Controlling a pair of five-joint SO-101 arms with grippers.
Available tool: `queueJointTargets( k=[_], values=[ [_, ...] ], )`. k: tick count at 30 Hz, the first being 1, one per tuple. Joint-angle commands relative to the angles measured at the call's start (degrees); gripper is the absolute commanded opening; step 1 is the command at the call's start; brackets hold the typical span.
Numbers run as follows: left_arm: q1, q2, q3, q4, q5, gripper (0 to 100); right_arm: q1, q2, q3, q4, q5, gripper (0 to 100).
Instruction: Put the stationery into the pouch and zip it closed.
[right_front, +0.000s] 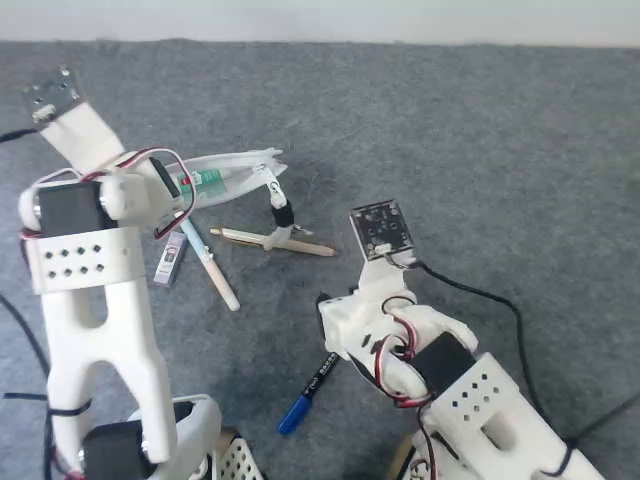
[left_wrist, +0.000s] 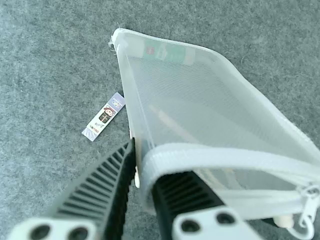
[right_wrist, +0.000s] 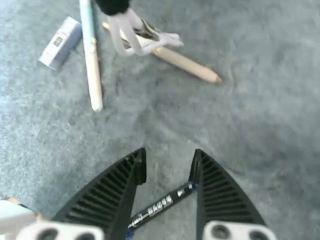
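My left gripper (left_wrist: 142, 165) is shut on the rim of the white mesh pouch (left_wrist: 200, 115), holding it off the carpet; green items show inside the pouch (right_front: 235, 172). Its zipper pull with a black-and-white charm (right_front: 281, 218) hangs down over a wooden pencil (right_front: 272, 240). A pale blue pen (right_front: 211, 264) and a small lilac box (right_front: 172, 258) lie beside them. My right gripper (right_wrist: 167, 162) is open, low over a black-and-blue pen (right_wrist: 159, 206), which lies between its fingers. The same pen (right_front: 310, 392) lies by the right arm in the high view.
Grey carpet covers the whole surface, with a pale wall edge at the far side. Black cables trail on the right (right_front: 500, 310) and at the far left. Both arm bases stand at the near edge.
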Motion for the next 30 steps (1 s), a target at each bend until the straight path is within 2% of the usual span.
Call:
queueJointTargets(
  k=[1,13,22,30],
  values=[
    [-0.4,-0.4,-0.4,-1.1,0.6,1,0.7,-1.9,-3.8,1.5,-2.4,13.8],
    [-0.4,-0.4,-0.3,-1.1,0.5,1,1.3,19.6,-8.3,0.5,-6.1,14.1],
    [-0.4,-0.4,-0.3,-1.1,0.5,1,1.2,32.9,-9.1,-4.9,-6.0,14.1],
    [-0.4,-0.4,-0.3,-1.1,0.5,1,1.3,45.2,-14.5,-4.9,-6.1,13.8]
  ],
)
